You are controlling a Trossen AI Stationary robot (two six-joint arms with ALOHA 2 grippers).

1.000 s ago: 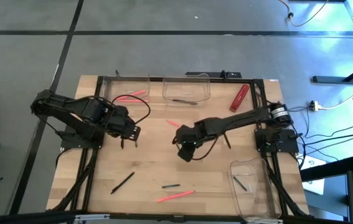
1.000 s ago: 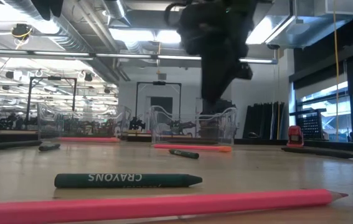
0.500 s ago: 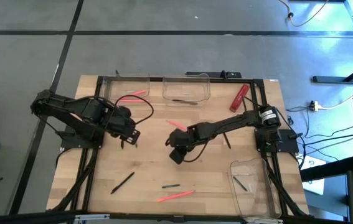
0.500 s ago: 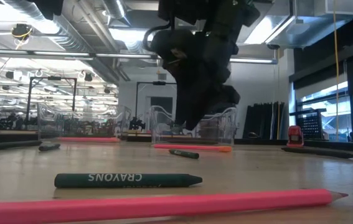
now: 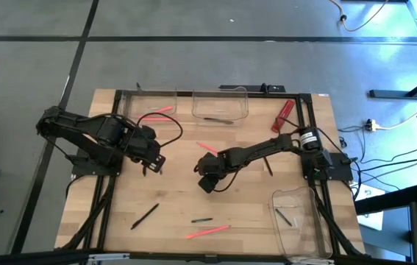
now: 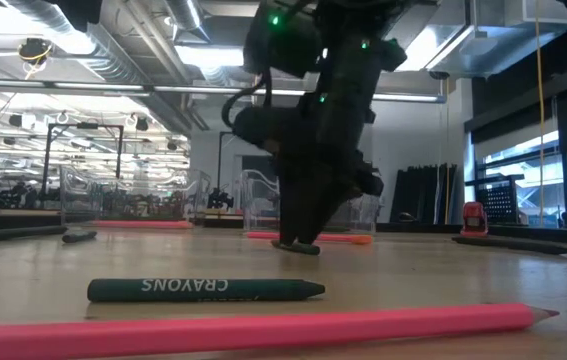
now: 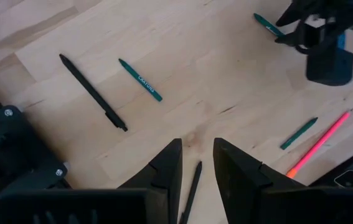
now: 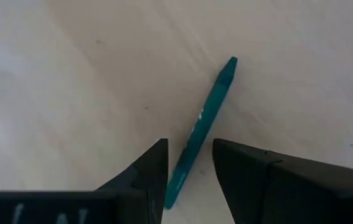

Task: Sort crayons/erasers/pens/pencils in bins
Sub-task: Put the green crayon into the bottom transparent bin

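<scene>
The thing being gone for right now is a green crayon (image 8: 202,127) lying flat on the wooden table (image 5: 171,195), roughly mid-table, with the right gripper (image 8: 188,163) down over it. In the right wrist view the two dark fingers sit either side of the crayon's lower half, spread with a gap a bit wider than the crayon, nothing pinched yet as far as I can see. The low view shows that arm's tip right at the table surface next to the crayon.

So my read: this is the pick step for one crayon, fingers straddling it. Next move probably calls for closing on it squarely, lifting clean and carrying it to whichever bin takes crayons. The crayon lies a bit slanted between the fingers, so it could twist when squeezed.

The pens: one black pen (image 5: 145,216) lies near the front left of the table, another pen (image 7: 93,92) shows in the left wrist view beside a second green crayon (image 7: 140,79). The bins (image 5: 221,105) are clear tubs, two along the far edge and one at the front right corner (image 5: 296,221).

The left gripper (image 7: 192,168) hangs over the left side, fingers apart, holding nothing, with a thin dark stick on the table in line with the gap
</scene>
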